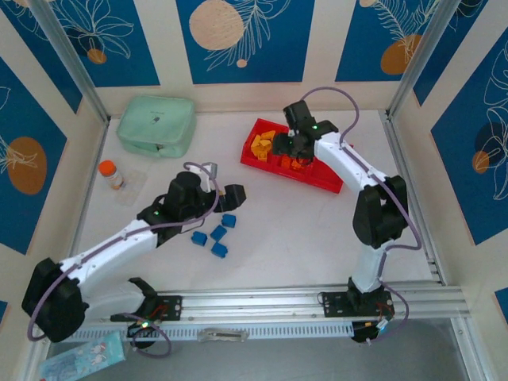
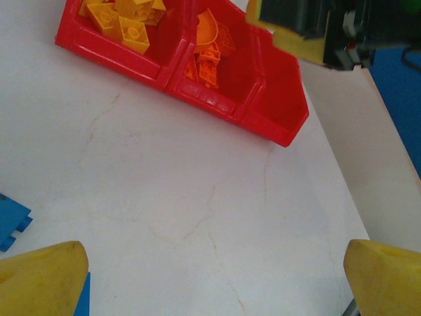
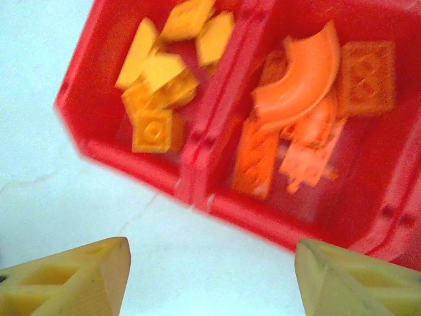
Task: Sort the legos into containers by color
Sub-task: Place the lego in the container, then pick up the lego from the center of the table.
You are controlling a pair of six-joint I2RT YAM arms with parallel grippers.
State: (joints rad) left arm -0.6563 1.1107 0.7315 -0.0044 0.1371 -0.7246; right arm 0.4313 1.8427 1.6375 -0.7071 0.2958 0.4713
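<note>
Left tool [image 2: 217,270] up close: spread wide, empty, blue lego [image 2: 12,220] beside it on the desk [image 2: 197,184]. Right tool [image 3: 210,263]: fingers apart too, empty, over yellow legos [image 3: 154,85] and orange legos [image 3: 296,112] in the tray [image 3: 197,168]. From above, blue legos [image 1: 216,234] lie by left tool.

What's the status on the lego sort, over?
Left gripper open, beside blue legos. Right gripper open above red tray. Yellow legos, orange legos binned; end compartment empty. Nothing blocking.
</note>
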